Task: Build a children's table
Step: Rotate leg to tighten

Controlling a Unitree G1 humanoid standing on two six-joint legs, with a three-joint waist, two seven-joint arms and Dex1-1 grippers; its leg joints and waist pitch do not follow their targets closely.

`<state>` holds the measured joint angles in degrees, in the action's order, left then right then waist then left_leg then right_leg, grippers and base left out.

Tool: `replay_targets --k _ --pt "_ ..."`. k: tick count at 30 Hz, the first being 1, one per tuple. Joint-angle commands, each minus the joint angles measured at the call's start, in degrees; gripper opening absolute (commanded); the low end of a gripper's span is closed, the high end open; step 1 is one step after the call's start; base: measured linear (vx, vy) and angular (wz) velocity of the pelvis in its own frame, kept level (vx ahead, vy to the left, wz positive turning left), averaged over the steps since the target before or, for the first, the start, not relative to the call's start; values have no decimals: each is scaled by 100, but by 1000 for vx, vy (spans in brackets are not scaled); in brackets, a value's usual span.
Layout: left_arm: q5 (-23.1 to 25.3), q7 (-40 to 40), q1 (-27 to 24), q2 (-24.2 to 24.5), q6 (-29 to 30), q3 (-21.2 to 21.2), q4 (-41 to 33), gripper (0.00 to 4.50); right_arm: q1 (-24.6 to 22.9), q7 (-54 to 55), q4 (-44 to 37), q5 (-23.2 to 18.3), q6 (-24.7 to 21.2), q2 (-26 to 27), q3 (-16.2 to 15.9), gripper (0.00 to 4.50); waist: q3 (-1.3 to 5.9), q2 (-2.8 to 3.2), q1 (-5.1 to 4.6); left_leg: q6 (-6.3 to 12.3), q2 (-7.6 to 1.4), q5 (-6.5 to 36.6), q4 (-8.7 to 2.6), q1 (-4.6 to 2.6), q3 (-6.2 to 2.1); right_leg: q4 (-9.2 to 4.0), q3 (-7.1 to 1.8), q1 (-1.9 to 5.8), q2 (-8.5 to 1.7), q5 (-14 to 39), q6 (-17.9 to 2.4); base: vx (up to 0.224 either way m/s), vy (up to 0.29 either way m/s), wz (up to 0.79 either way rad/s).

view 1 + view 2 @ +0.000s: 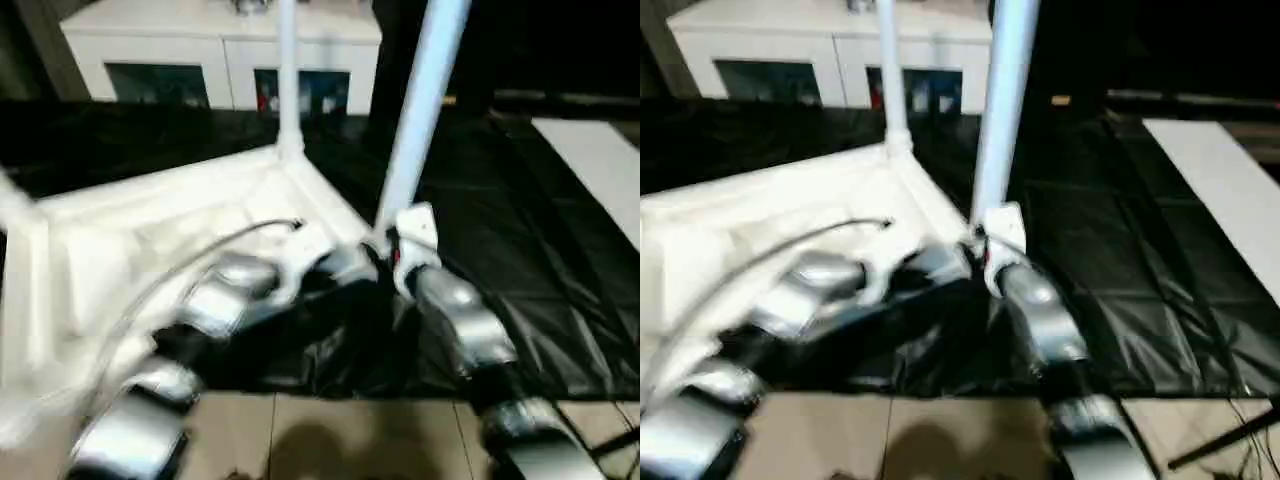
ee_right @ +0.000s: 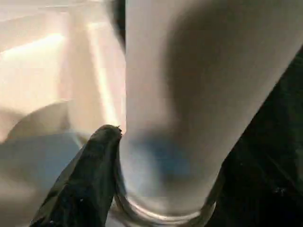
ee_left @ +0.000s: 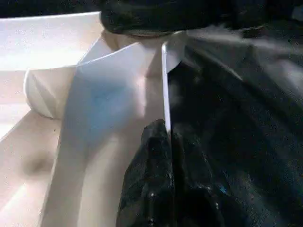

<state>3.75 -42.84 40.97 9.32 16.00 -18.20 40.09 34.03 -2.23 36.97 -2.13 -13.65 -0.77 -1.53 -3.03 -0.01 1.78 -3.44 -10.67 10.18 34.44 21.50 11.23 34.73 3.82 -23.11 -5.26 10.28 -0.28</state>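
The tabletop (image 1: pixel 150 240) lies underside up on the black-draped surface (image 1: pixel 520 260), toward its left side, with its near right corner close to both arms. One leg (image 1: pixel 288 80) stands upright in the far right corner socket. A second leg (image 1: pixel 420 110) stands at the near right corner, leaning slightly, its base at the socket; whether it is fully seated cannot be told. The left hand (image 3: pixel 163 156) is clenched on the thin rim of the tabletop at that corner. The right hand (image 2: pixel 142 189) is around the base of the second leg, one finger (image 2: pixel 90 175) pressed to its side; the other finger is hidden, so a firm grasp cannot be confirmed. Recommended practice: hold the rim steady, bring the leg plumb over the socket, then press straight down without side load.
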Motion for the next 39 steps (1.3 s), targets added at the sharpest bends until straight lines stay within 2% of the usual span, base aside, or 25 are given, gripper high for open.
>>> replay_targets --k 1,3,4,5,6,7,9,11,12,14,15,17,18,19,20,21,23,24,28,31,34,39 --pt "63 315 328 -55 -253 180 12 0 34 171 508 -82 98 234 -54 270 375 9 4 -82 -193 1797 -474 -95 -150 -510 -241 194 -310 1857 -924 0 0 0" --pt "104 237 313 -31 -335 177 21 0 93 -113 510 -111 414 297 -36 270 382 3 11 -15 -193 1684 -460 -93 -136 -490 -242 202 -308 1695 -989 0 0 0" --pt "117 210 291 -4 -340 178 -3 0 74 -294 431 -174 530 312 6 305 388 -12 24 47 -198 1628 -451 -82 -127 -475 -247 217 -316 1604 -1002 0 0 0" --pt "126 152 254 37 -323 170 -51 0 39 -347 316 -117 610 275 -26 305 394 -17 35 78 -200 1567 -445 -80 -121 -467 -252 222 -316 1518 -1020 0 0 0" --pt "132 97 212 85 -313 160 -98 0 -12 -414 178 -79 670 212 -54 326 394 -11 45 97 -205 1489 -444 -75 -120 -453 -252 225 -319 1421 -1049 0 0 0" --pt "148 58 177 139 -353 129 -123 0 -61 -439 48 -37 736 138 -78 342 415 -7 54 177 -211 1200 -438 -52 -119 -399 -247 262 -304 1019 -1133 0 0 0" --pt "153 -89 77 274 -380 47 -220 0 -164 -529 -229 -24 764 -70 -47 349 442 0 55 288 -212 913 -416 -32 -117 -326 -245 287 -288 501 -1238 0 0 0" --pt "144 -294 -35 421 -460 -40 -370 0 -266 -850 -493 -103 646 -349 -49 370 470 -6 62 502 -212 490 -370 -10 -107 -249 -239 310 -279 -165 -1426 0 0 0" --pt "130 -455 -110 513 -531 -86 -487 0 -353 -1115 -687 -101 582 -576 -126 370 465 -9 68 553 -213 478 -368 -16 -101 -250 -236 305 -275 -210 -1463 0 0 0" --pt "95 -674 -194 625 -499 -118 -611 0 -515 -1667 -991 -165 465 -905 -248 370 449 -17 96 653 -221 542 -360 -17 -85 -260 -240 310 -279 -187 -1501 0 0 0" --pt "68 -949 -279 745 -657 -163 -704 0 -684 -2277 -1248 -260 423 -1216 -359 370 437 6 106 689 -226 689 -364 -27 -85 -288 -239 310 -274 -55 -1490 0 0 0" --pt "-22 -1431 -422 946 -708 -237 -875 0 -958 -3240 -1594 -468 393 -1642 -472 370 432 -12 146 667 -244 847 -363 -29 -81 -290 -254 304 -295 150 -1465 0 0 0" --pt "-91 -1691 -492 1032 -879 -276 -953 0 -1073 -3632 -1718 -534 459 -1821 -556 370 413 31 163 649 -248 937 -378 -30 -90 -313 -252 297 -297 280 -1451 0 0 0" --pt "-167 -1933 -558 1114 -994 -316 -1042 0 -1186 -4003 -1843 -597 515 -1986 -641 370 387 7 161 576 -253 1158 -392 -38 -84 -358 -252 275 -295 607 -1399 0 0 0" --pt "-216 -2066 -595 1160 -995 -339 -1103 0 -1254 -4217 -1920 -641 534 -2078 -689 370 392 10 174 526 -266 1265 -405 -52 -91 -365 -254 287 -305 744 -1380 0 0 0" --pt "-285 -2338 -669 1293 -934 -417 -1260 0 -1405 -4656 -2097 -743 520 -2296 -802 370 365 10 167 391 -274 1493 -432 -67 -98 -393 -257 262 -300 1101 -1336 0 0 0" --pt "-295 -2510 -704 1394 -936 -480 -1347 0 -1487 -4953 -2196 -811 493 -2467 -894 370 350 30 176 302 -280 1667 -447 -101 -98 -430 -261 228 -298 1390 -1282 0 0 0" --pt "-294 -2593 -720 1446 -901 -497 -1395 0 -1535 -5167 -2272 -857 462 -2598 -968 370 341 10 176 227 -283 1817 -455 -124 -97 -459 -271 207 -297 1598 -1241 0 0 0" --pt "-330 -2714 -730 1470 -796 -459 -1458 0 -1436 -5292 -2151 -816 476 -2601 -978 370 336 -9 170 161 -270 1847 -457 -105 -111 -487 -267 201 -320 1952 -1134 0 0 0" --pt "-274 -2668 -689 1479 -874 -458 -1386 0 -1321 -5251 -1979 -655 586 -2551 -1024 370 352 -19 165 144 -268 1715 -457 -81 -122 -468 -261 207 -320 1915 -1095 0 0 0" --pt "-273 -2681 -687 1487 -873 -453 -1391 0 -1286 -5237 -1926 -667 594 -2516 -1000 370 359 -15 172 172 -269 1623 -450 -87 -114 -458 -266 203 -315 1757 -1120 0 0 0" --pt "-271 -2737 -684 1507 -826 -434 -1423 0 -1205 -5255 -1743 -664 652 -2450 -1008 334 385 -8 177 276 -264 1309 -432 -52 -107 -388 -255 242 -302 1167 -1295 0 0 0"
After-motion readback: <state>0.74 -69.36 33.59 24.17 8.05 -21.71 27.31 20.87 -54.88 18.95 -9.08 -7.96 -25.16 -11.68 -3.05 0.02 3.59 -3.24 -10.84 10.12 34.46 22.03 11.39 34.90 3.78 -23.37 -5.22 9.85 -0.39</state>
